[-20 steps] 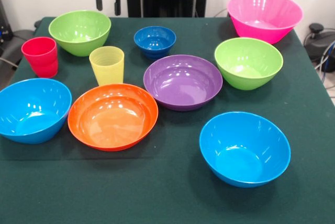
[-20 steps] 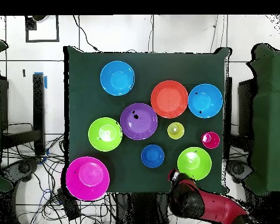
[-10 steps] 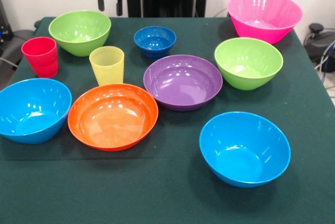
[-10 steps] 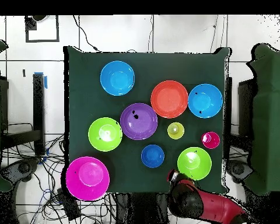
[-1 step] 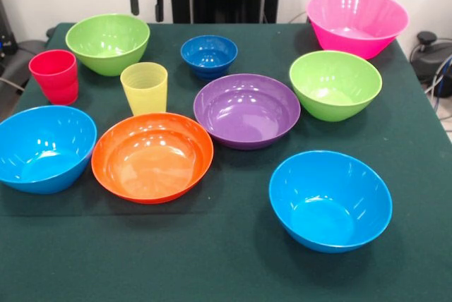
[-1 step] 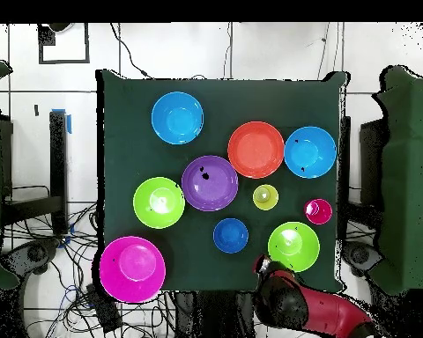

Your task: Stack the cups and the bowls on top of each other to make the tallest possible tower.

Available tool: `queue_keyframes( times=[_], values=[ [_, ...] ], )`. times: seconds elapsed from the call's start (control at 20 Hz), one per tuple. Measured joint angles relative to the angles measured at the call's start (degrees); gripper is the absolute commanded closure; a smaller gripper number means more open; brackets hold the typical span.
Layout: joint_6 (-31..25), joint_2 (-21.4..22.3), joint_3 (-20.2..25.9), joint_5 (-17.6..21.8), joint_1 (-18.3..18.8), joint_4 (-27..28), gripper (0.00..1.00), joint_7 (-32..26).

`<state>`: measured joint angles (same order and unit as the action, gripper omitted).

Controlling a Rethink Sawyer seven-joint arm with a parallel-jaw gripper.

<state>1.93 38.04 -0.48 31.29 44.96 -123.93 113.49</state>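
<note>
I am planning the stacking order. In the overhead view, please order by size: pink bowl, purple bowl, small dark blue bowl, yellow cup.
1. pink bowl
2. purple bowl, slightly smaller
3. small dark blue bowl
4. yellow cup

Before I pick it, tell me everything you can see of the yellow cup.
The yellow cup is a small translucent plastic tumbler with faint ridges round its wall. It stands upright, mouth up, empty, on the green cloth. The orange bowl is just in front of it and the purple bowl beside it; whether it touches the orange rim is unclear. Nothing is stacked in it.
</note>
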Motion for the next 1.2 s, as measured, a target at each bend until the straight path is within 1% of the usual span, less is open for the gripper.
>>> queue_keyframes(
  times=[0.6,1.0,1.2],
  values=[
    [0.0,-0.4,0.0,0.0,0.3,2.0,0.00,0.0],
    [0.0,-3.6,0.0,0.0,0.3,3.4,0.00,0.0],
    [0.0,-4.5,0.0,0.0,0.2,3.4,0.00,0.0]
  ],
)
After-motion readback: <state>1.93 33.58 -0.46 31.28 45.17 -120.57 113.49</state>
